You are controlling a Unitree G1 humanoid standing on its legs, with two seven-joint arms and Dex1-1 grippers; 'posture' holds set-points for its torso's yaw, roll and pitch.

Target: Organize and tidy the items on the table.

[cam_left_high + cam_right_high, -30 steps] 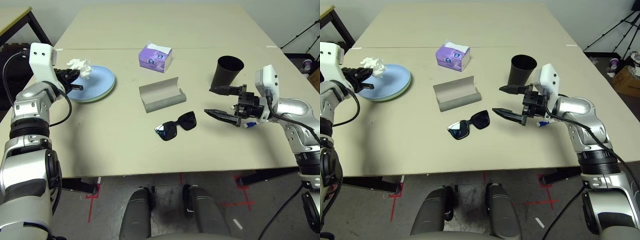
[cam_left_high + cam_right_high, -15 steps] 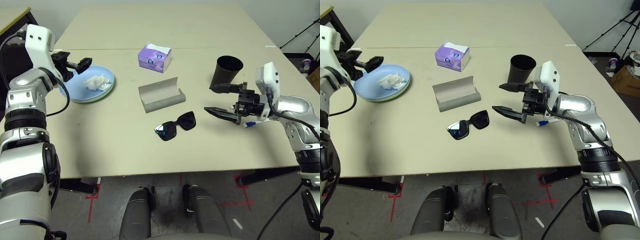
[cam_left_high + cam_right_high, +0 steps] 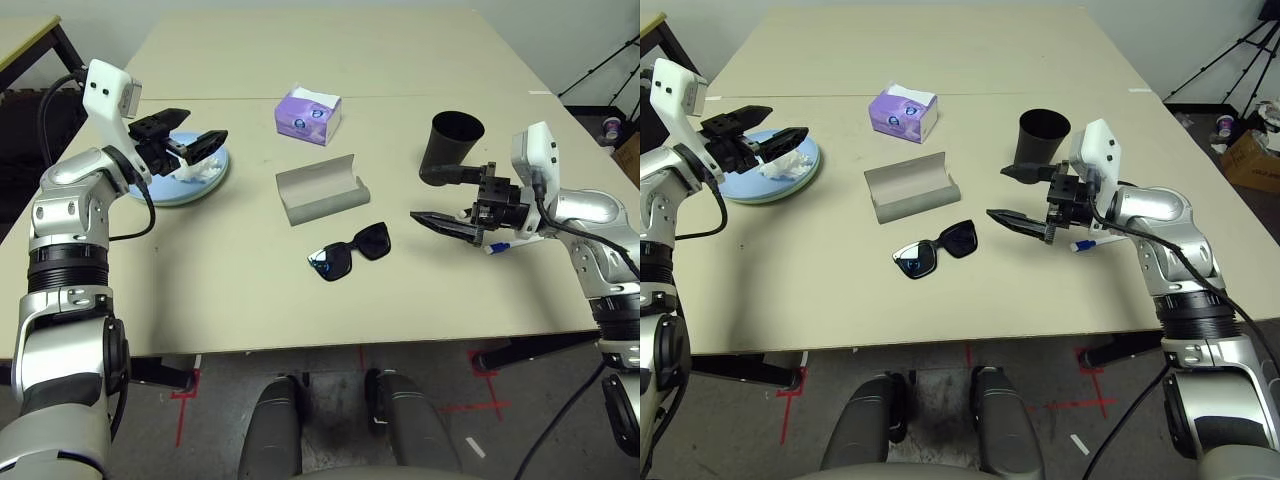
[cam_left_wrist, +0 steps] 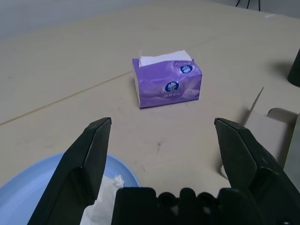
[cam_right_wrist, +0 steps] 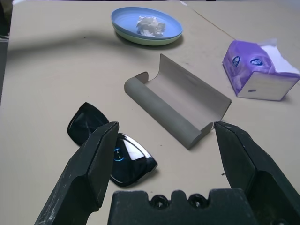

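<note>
A crumpled white tissue (image 3: 780, 165) lies on the blue plate (image 3: 195, 178), which is stacked on a pale green one at the table's (image 3: 230, 290) left side. My left gripper (image 3: 207, 124) hovers open well above the plate's right edge, nothing between its fingers. The grey glasses case (image 3: 322, 188) lies open in the middle, with the black sunglasses (image 3: 350, 252) just in front of it. My right gripper (image 3: 418, 198) stands open to the right of the sunglasses, in front of the black cup (image 3: 455, 145). A white marker pen (image 3: 1085, 244) with a blue cap lies under that hand.
A purple tissue box (image 3: 310, 113) stands behind the glasses case. A seam runs across the table behind it, and the far half is bare. A black tripod (image 3: 1240, 50) stands on the floor past the table's right edge.
My left gripper opened and let the tissue drop onto the blue plate, then swung right over the plate's edge. The right arm has hardly moved.
</note>
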